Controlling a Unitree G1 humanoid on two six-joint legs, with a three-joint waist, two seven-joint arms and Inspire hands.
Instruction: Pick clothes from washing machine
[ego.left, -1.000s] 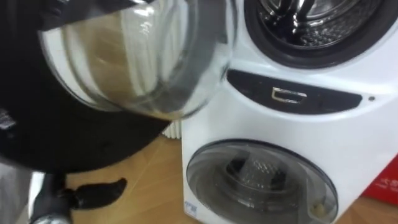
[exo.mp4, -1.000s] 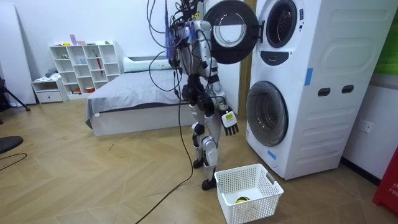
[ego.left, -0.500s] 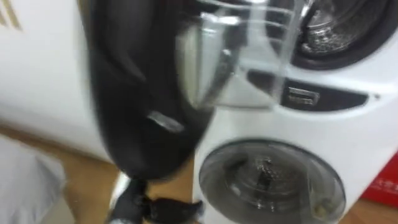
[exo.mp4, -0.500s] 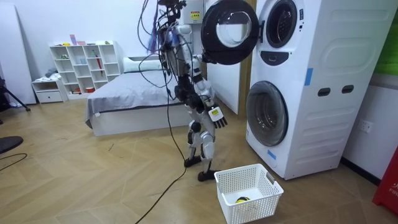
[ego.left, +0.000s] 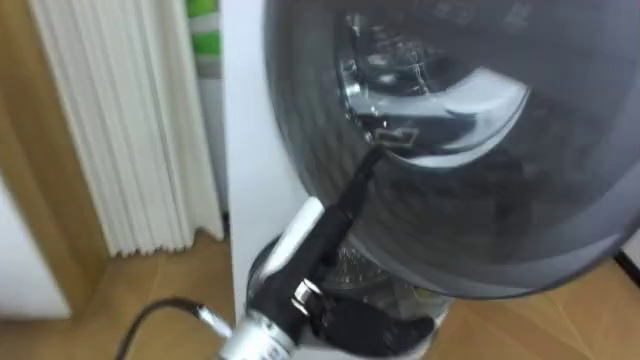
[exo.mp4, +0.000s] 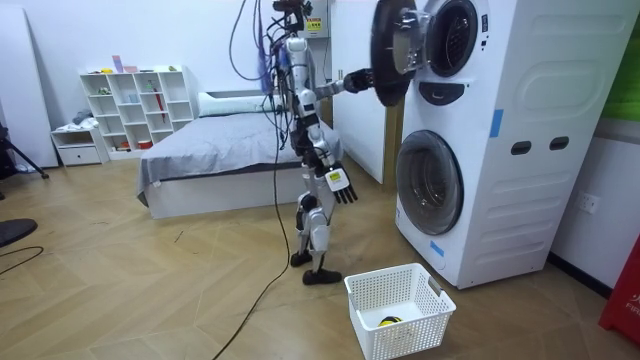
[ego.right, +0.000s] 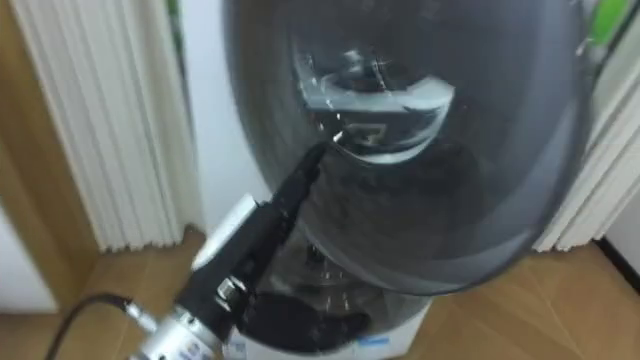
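The washing machine stands at the room view's right. Its upper door juts out from the machine's front, above the lower door. The robot stands on the floor just left of the machine, near the upper door. A basket sits on the floor before the machine, with a small thing in it. The bed lies well left of the machine, and the shelf unit stands farther left still.
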